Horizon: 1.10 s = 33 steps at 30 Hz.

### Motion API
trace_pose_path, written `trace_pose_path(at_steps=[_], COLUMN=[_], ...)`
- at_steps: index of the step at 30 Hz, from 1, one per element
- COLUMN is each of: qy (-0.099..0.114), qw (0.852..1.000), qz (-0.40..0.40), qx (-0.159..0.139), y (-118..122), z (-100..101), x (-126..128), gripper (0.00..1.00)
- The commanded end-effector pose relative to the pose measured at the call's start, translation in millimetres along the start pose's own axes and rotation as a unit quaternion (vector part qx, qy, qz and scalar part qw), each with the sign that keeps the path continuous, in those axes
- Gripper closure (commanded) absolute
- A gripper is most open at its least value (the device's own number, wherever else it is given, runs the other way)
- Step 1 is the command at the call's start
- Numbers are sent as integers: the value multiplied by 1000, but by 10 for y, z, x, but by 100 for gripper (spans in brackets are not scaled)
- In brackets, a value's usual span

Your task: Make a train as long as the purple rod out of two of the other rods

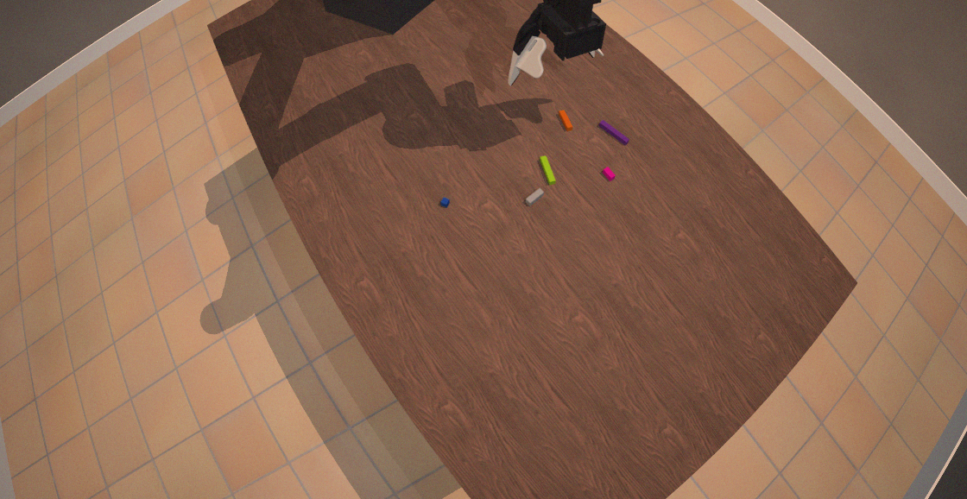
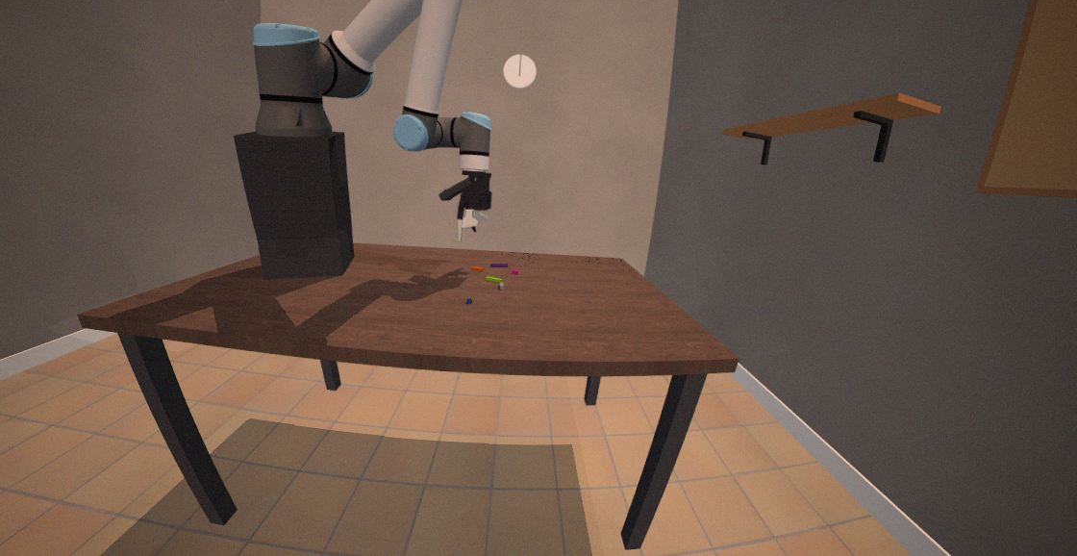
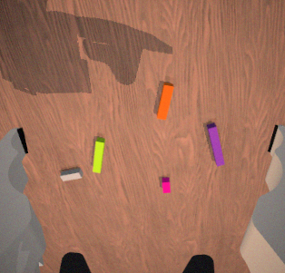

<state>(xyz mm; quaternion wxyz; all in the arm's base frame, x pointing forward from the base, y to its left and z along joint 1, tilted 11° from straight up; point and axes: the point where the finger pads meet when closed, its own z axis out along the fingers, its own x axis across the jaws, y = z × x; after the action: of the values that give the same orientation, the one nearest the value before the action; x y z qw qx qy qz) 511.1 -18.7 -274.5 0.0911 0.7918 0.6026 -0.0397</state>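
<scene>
Overhead, the gripper (image 1: 564, 66) (image 2: 473, 230) (image 3: 146, 128) hangs pointing down above the desk (image 1: 581, 320) (image 2: 421, 326) (image 3: 136, 224), its fingers spread wide apart. Below it, the orange rod (image 1: 565, 120) (image 2: 477, 268) (image 3: 165, 101), purple rod (image 1: 614, 132) (image 2: 498, 265) (image 3: 216, 144) and magenta rod (image 1: 608, 173) (image 2: 514, 272) (image 3: 166, 185) lie separately, with bare wood between them. The lime rod (image 1: 547, 170) (image 2: 493, 279) (image 3: 99, 155) has the grey rod (image 1: 534, 197) (image 2: 501, 286) (image 3: 71, 174) near one end, leaving little room there. Farther out, the blue cube (image 1: 444, 202) (image 2: 468, 301) sits well apart, toward the desk's long edge.
</scene>
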Motion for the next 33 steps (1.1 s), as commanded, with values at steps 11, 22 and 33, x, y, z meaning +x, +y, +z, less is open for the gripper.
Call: trace_pose_path(at_steps=[11,22,33], qy=[0,0,0], qw=[975,922,823], qz=[224,387,569], qx=[0,0,0], y=[275,484,735], z=[114,202,309], x=[-267,-499,-825], gripper=[0,0,0])
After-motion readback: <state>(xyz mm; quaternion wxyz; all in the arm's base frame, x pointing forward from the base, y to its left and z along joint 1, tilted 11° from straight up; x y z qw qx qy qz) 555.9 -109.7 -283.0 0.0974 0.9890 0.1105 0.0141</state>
